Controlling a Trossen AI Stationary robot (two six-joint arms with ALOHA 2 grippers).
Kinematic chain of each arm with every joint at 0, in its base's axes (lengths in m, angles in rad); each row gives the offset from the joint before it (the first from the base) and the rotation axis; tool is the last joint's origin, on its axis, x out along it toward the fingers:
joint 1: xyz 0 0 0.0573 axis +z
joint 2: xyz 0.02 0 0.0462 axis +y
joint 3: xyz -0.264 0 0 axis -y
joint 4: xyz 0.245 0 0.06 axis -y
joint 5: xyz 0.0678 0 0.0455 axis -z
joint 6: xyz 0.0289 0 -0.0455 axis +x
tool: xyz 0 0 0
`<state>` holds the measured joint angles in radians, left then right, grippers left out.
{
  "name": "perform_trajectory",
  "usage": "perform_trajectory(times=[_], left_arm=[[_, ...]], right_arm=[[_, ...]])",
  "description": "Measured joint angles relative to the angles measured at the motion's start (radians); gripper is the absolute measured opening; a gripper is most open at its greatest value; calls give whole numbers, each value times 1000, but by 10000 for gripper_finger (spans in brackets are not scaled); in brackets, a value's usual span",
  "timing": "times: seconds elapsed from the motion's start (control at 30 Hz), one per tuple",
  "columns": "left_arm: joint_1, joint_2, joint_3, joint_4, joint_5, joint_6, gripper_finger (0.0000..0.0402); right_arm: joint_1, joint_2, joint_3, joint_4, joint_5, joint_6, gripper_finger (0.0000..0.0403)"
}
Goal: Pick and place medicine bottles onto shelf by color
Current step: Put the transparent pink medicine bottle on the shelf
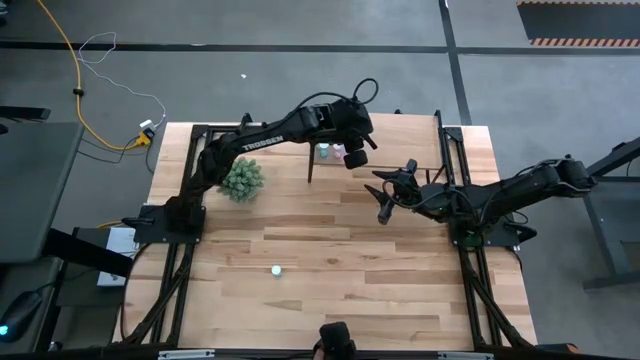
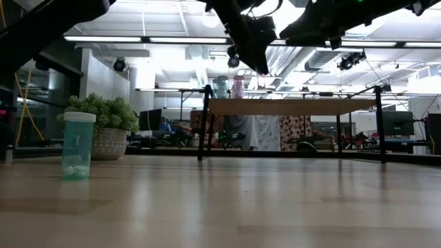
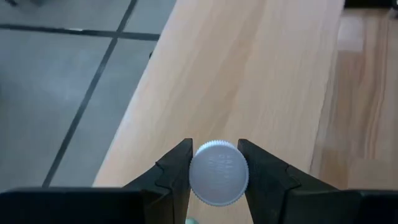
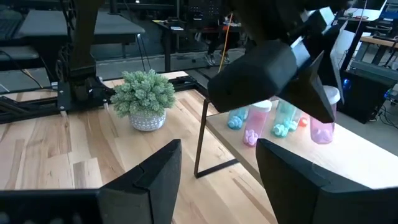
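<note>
My left gripper reaches over the shelf at the table's far side, shut on a pink medicine bottle. On the light-wood board stand a blue bottle, a pink one and a teal one. A teal bottle stands alone on its base on the tabletop, white cap up. My right gripper hangs open above the table just in front of the shelf, touching nothing. My left gripper pinches the pink bottle's white cap between its two fingers, coming from above and pointing down. The bottle stays upright below the fingers, over the shelf board. Whether its base stands on the board, I cannot tell.
A bushy green plant in a pale pot sits on the table left of the shelf. The shelf's thin black legs stand on the tabletop. Striped wood lies between the shelf and the near edge.
</note>
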<state>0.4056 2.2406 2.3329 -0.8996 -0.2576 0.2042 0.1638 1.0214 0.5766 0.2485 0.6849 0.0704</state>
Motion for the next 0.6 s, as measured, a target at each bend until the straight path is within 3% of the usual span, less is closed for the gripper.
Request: perform_trajectory(times=[0.4,0.6], left_arm=[[2,5,0,-137,-76,-122,113],[2,5,0,-128,-35,-133,113]], right_arm=[[0,0,0,0,0,27,200],[0,0,0,0,0,42,200]])
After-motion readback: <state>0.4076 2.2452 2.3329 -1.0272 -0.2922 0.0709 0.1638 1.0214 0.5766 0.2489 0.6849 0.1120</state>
